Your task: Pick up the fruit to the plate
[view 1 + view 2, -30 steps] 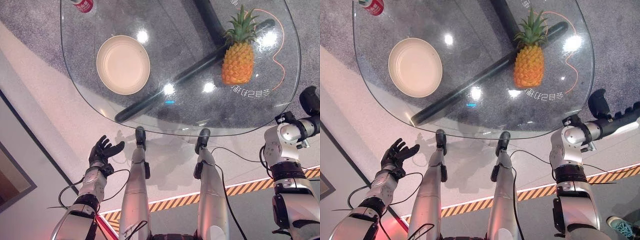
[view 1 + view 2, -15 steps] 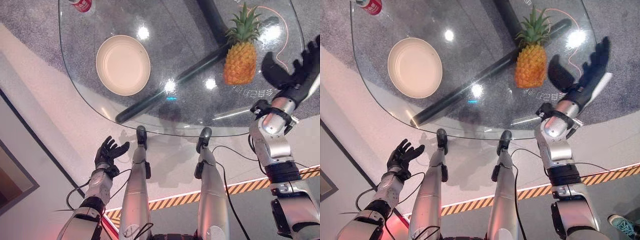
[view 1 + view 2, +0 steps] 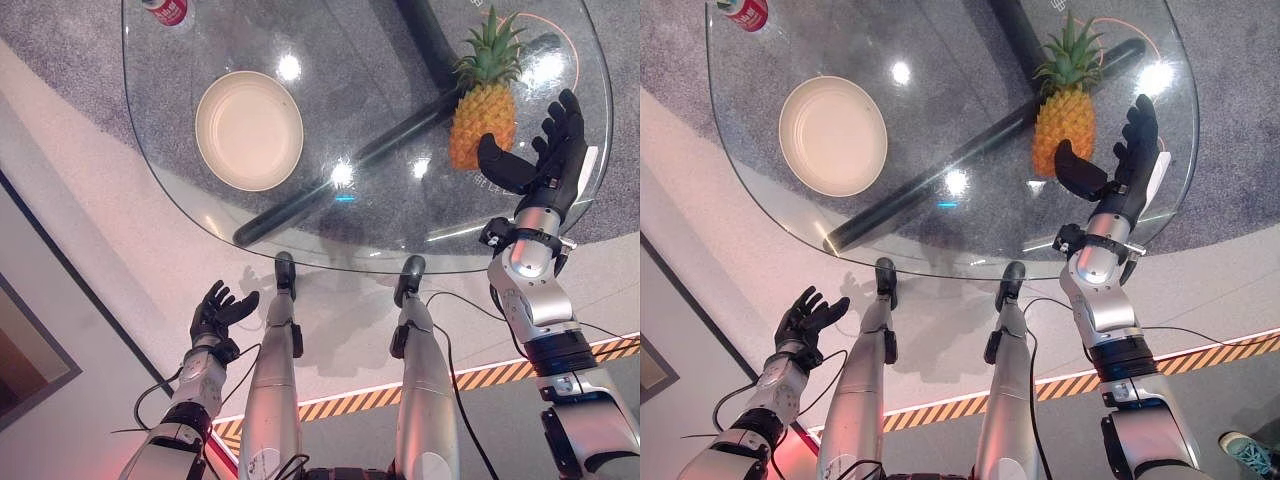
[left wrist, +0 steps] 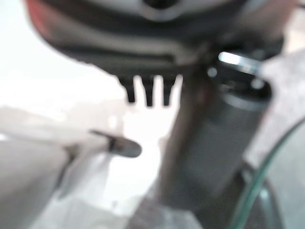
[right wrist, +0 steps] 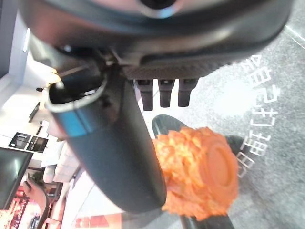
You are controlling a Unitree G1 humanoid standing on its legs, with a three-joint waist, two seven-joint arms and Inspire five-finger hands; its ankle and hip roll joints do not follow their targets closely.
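**Two robot hands open as pineapple waits on glass bench**

One rounded glass bench [image 3: 200, 215] carries everything in the scene, with a dark crossed frame visible through its clear top and grey carpet beneath. The pineapple [image 3: 484, 112], orange-bodied with a green crown, lies on its side near the bench's right edge, well apart from the plate. The right robot hand [image 3: 548, 160] is raised above the bench's right edge just beside the fruit, on its right side, with fingers straight and spread wide and the thumb standing out toward the pineapple's lower body; nothing is held. From the right wrist view the pineapple's body [image 5: 200, 174] shows just past the thumb, its flat base toward the camera, and whether the thumb touches the fruit cannot be told. The cream plate [image 3: 250, 130], round and bare, lies flat toward the bench's left edge. The left robot hand [image 3: 218, 312] hangs below the bench's near-left edge, off the glass, its fingers loosely spread and holding nothing. A red can [image 3: 166, 10] stands at the bench's far-left edge, beyond the plate and partly cut off by the frame.
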